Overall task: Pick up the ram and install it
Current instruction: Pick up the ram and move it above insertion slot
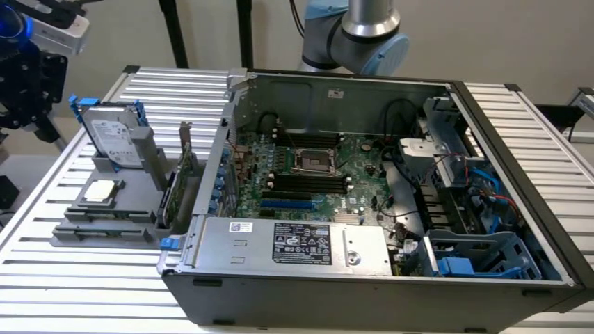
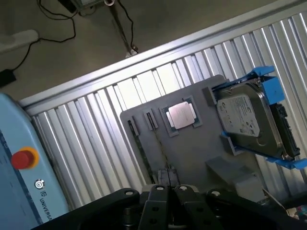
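Note:
My gripper point(image 2: 169, 184) hangs high above the grey parts holder point(image 2: 192, 148), its fingers point(image 2: 158, 191) pressed together with nothing between them. In the exterior view the gripper point(image 1: 39, 122) is a black shape at the far left, above the table's edge. What I take for the ram point(image 2: 140, 153) is a thin dark strip standing edge-on in one of the holder's two long slots, below the gripper and apart from it. The open PC case point(image 1: 519, 139) lies on the table, with the motherboard's black memory slots point(image 1: 307, 183) beneath the CPU socket.
The holder also carries a silver hard drive in a blue frame point(image 1: 116, 139), a loose CPU point(image 1: 100, 191) and an upright card with a metal bracket point(image 1: 183, 174) beside the case wall. The power supply point(image 1: 297, 243) fills the left part of the case's near side. The arm's base point(image 1: 357, 35) stands behind the case.

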